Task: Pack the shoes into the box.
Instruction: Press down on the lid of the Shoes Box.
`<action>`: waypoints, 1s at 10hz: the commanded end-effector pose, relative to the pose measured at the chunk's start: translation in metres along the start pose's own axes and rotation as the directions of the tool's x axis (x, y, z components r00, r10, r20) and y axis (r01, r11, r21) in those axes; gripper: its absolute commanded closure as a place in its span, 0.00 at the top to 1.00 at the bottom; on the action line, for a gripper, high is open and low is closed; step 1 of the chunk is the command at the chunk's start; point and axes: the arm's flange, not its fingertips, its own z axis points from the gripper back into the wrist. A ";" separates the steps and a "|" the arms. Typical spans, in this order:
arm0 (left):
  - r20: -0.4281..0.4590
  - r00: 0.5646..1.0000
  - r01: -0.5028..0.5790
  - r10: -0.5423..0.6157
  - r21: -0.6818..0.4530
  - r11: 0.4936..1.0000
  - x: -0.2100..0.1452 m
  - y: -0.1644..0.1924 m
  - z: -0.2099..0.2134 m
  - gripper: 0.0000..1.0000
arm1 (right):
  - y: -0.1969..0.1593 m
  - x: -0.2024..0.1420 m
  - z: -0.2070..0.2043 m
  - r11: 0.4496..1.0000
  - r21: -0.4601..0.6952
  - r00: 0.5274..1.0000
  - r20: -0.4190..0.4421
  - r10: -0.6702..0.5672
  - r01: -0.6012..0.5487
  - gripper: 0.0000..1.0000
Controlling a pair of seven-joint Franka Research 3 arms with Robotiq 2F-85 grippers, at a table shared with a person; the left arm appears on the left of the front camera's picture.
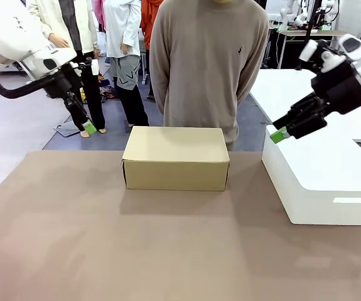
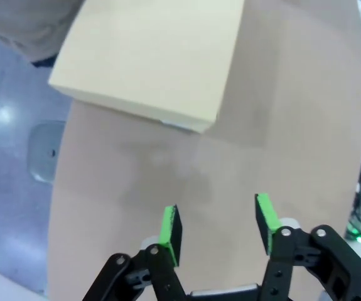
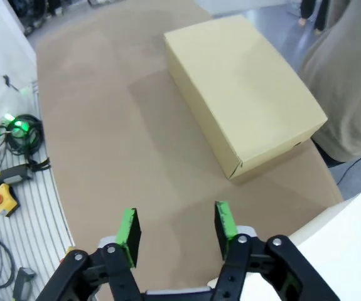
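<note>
Fingers of my left gripper [image 2: 218, 226] stand apart, holding nothing, above bare desk [image 1: 105, 238] near its far left corner. My right gripper [image 3: 175, 229] is likewise parted and empty, over the white block [image 1: 318, 182] by the right edge. Box [image 1: 176, 158], plain tan cardboard, sits lid-closed at the far edge's middle, before a person [image 1: 208, 63].

The table [image 1: 105, 251] has a plain light brown surface. On it, near the far edge and about in the middle, the box [image 1: 176, 158] stands with its lid closed flat. To the right of the box, apart from it, a large white block [image 1: 321, 182] with rounded corners lies on the table and reaches past the picture's right edge.
</note>
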 end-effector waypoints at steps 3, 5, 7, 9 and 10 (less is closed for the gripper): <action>-0.188 0.982 -0.016 0.027 0.060 0.998 -0.029 -0.035 0.003 1.00 | -0.010 0.083 -0.019 0.998 -0.061 0.981 -0.191 0.020 -0.032 0.00; -0.250 0.964 -0.060 0.090 0.124 0.990 -0.045 -0.053 0.000 1.00 | -0.016 0.115 -0.048 0.993 -0.116 0.963 -0.268 -0.017 -0.014 0.00; -0.287 0.942 -0.123 0.172 0.180 0.976 -0.056 -0.068 -0.008 1.00 | -0.025 0.139 -0.082 0.986 -0.141 0.932 -0.335 -0.136 0.093 0.00; -0.309 0.928 -0.151 0.208 0.198 0.968 -0.059 -0.077 -0.019 1.00 | -0.033 0.154 -0.108 0.976 -0.165 0.917 -0.348 -0.194 0.143 0.00; -0.300 0.929 -0.155 0.217 0.215 0.964 -0.058 -0.077 -0.024 1.00 | -0.035 0.160 -0.116 0.974 -0.173 0.920 -0.337 -0.199 0.147 0.00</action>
